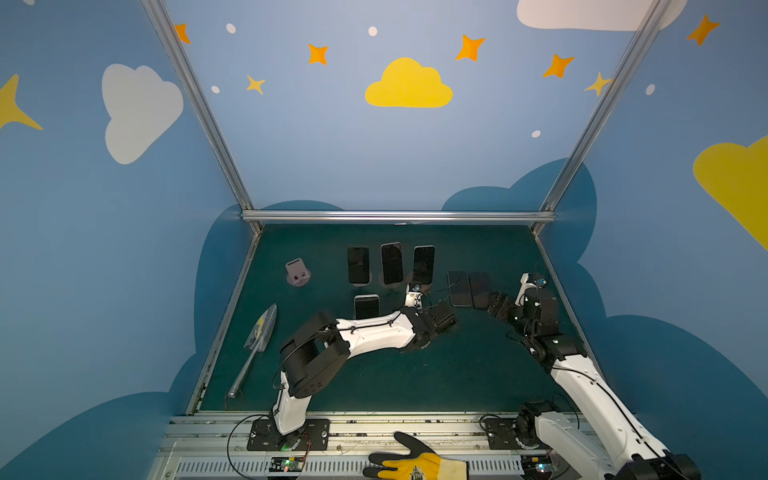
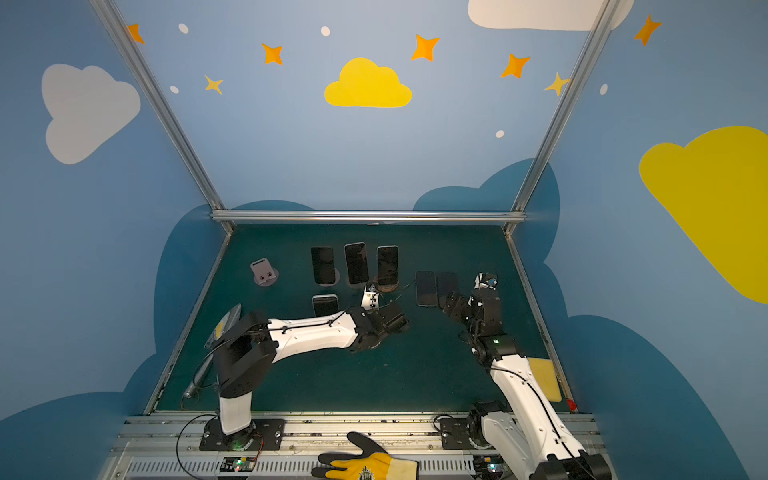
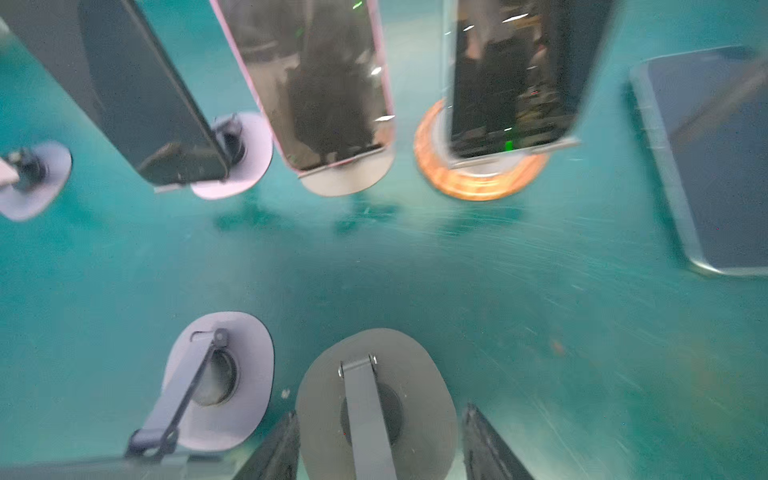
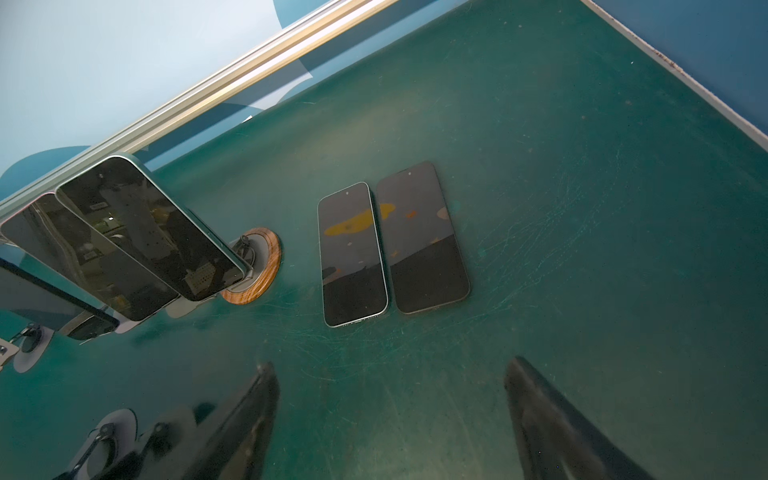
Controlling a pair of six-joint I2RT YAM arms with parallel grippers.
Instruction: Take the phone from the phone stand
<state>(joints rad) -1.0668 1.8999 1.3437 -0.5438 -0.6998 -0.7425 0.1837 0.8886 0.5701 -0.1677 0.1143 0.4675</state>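
A yellow-and-black glove (image 1: 419,463) lies nearest, on the metal rail (image 1: 374,428) at the near edge, between the two arm bases. Beyond it spreads the green desk (image 1: 415,382). The left pincer (image 1: 442,318) reaches to the middle of the desk, just near of the far row of phones. In the left wrist view its fingers (image 3: 276,449) flank the arm of a dark stand (image 3: 324,395). The jaws stand apart, with no phone held between them. Just left of it a pale stand (image 3: 253,365) props the near phone (image 1: 366,306), screen facing the near side. In the far row three phones lean on their own stands: the left phone (image 1: 358,266), the middle phone (image 1: 391,264) with a pink rim, and the right phone (image 1: 424,264) on a wood-rimmed stand (image 3: 478,183). Further left an empty stand (image 1: 297,272) sits alone. Right of the row the pale-edged flat phone (image 4: 353,253) and the dark flat phone (image 4: 424,237) lie side by side on the desk, screens up, long edges just beside each other. The right pincer (image 4: 390,365) hovers just near of these two, jaws wide apart with nothing between them. A trowel (image 1: 259,332) lies along the left edge, handle toward the near side. In a top view a yellow sponge (image 2: 546,378) shows by the right edge, beside the right arm
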